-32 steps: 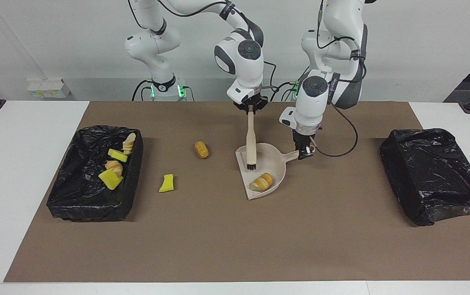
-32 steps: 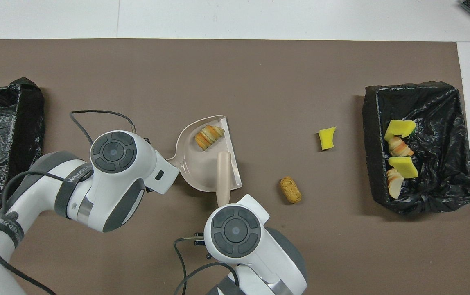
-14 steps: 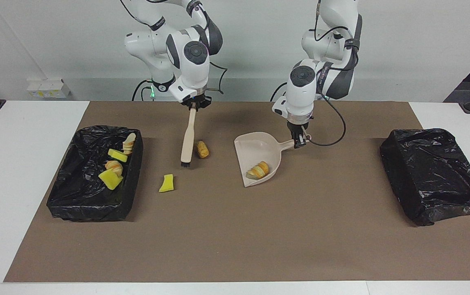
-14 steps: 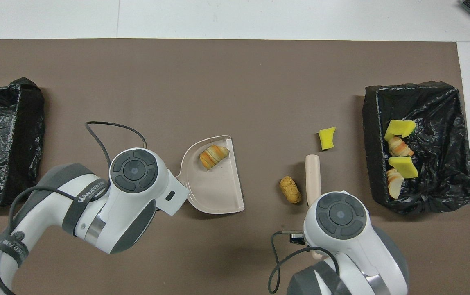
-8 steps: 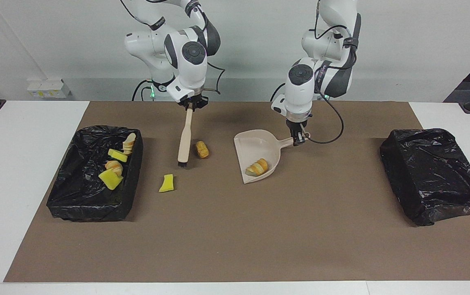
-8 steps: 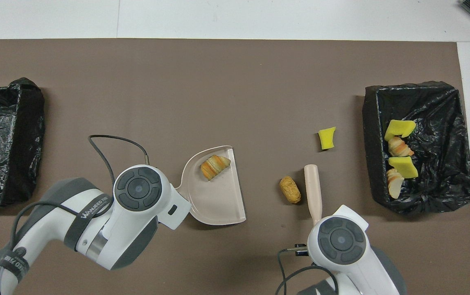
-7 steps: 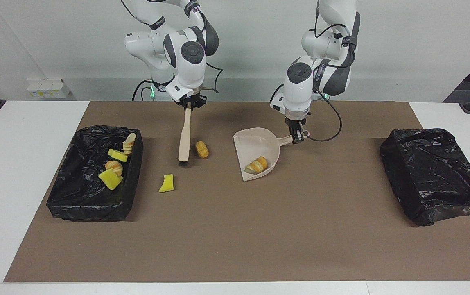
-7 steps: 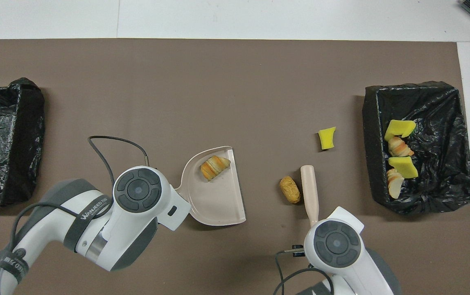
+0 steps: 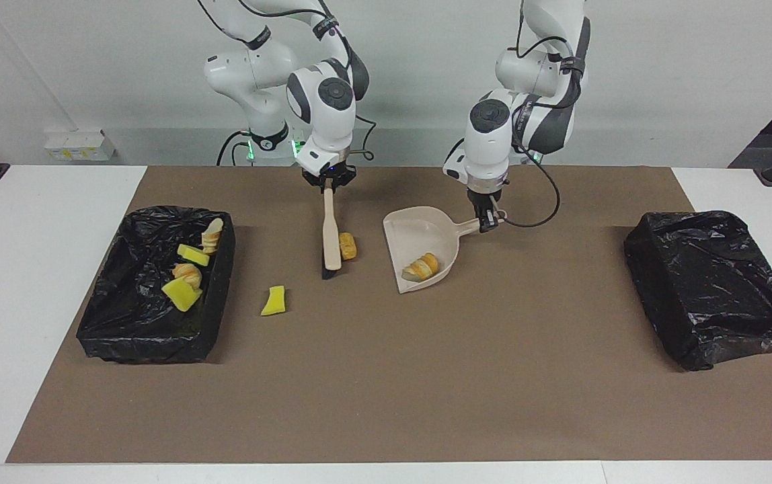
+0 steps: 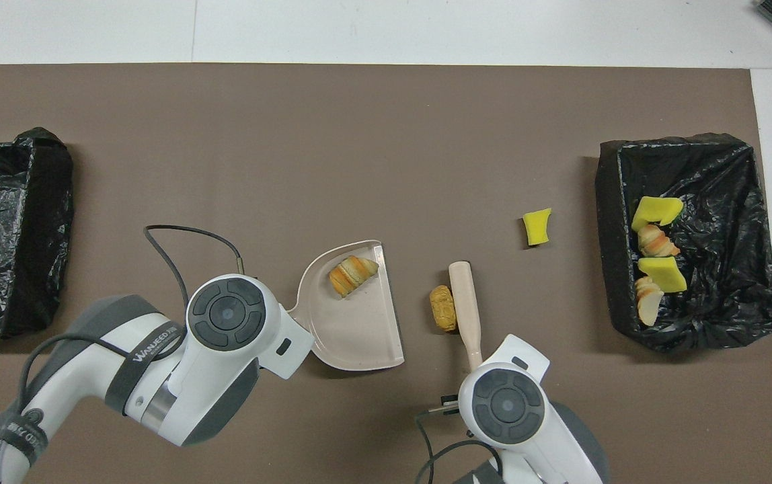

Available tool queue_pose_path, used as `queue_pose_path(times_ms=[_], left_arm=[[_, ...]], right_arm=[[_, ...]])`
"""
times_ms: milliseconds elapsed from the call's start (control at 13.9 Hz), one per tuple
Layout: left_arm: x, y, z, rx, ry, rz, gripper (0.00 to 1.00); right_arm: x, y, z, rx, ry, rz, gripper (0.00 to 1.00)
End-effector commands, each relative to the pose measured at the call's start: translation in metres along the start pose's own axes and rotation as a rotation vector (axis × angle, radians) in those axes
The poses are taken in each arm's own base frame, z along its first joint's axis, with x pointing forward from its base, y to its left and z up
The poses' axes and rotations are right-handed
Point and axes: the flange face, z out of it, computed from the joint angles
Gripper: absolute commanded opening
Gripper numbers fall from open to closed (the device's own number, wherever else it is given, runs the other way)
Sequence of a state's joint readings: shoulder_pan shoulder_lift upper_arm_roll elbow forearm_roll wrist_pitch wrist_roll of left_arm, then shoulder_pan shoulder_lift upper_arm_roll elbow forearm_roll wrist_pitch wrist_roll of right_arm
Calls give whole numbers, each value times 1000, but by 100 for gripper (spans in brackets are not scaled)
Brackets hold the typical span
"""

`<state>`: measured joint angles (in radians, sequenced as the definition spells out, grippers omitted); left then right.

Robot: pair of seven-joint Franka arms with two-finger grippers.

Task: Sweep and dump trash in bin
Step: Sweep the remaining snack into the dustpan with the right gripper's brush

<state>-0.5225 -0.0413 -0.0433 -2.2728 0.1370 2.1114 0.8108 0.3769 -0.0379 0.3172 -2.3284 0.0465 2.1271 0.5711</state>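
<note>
A white bench (image 9: 36,282) against a pale wall carries a brown mat (image 9: 426,376) with a black-lined bin (image 9: 124,323) at the right arm's end, holding yellow sponge chunks (image 9: 181,294) and bread pieces (image 9: 187,272), and a second black-lined bin (image 9: 709,282) at the left arm's end. The left gripper (image 9: 488,220) has its jaws clenched on the handle of a beige plastic dustpan (image 9: 419,235) holding a striped croissant piece (image 9: 421,267). The right gripper (image 9: 328,183) has its jaws clenched on a beige brush (image 9: 330,235) touching a golden nugget (image 9: 348,246), with a loose yellow sponge chunk (image 9: 274,300) lying between brush and filled bin.

Brush (image 10: 465,302) touching nugget (image 10: 442,308)
</note>
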Motion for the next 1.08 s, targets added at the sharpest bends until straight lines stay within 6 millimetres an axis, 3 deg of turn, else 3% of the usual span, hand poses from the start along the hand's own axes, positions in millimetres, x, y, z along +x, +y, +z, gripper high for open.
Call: queue_pose_path(times_ms=[0,359,431,647,719,1006], left_arm=[[-5,10,0,29,0,-5,0],[-3,0,7,78,57,-6,0],[-6,-5,9,77,60,-13,0],[-15,-28,7,93,78,-41,0],[-16,-47,2,94,77,-49,0],[-18,-85,-13,91,85,-75,0]], right_arm=[[16,-42,-6,72,-26,50,0],[6,-90,-34,155,-21,20,0],[6,-91,-43,164,-18,18,0],[13,-66,-67,170,4,20,0],[18,-53,-73,167,3,18,0],[58,18,-76,158,5,-13,0]])
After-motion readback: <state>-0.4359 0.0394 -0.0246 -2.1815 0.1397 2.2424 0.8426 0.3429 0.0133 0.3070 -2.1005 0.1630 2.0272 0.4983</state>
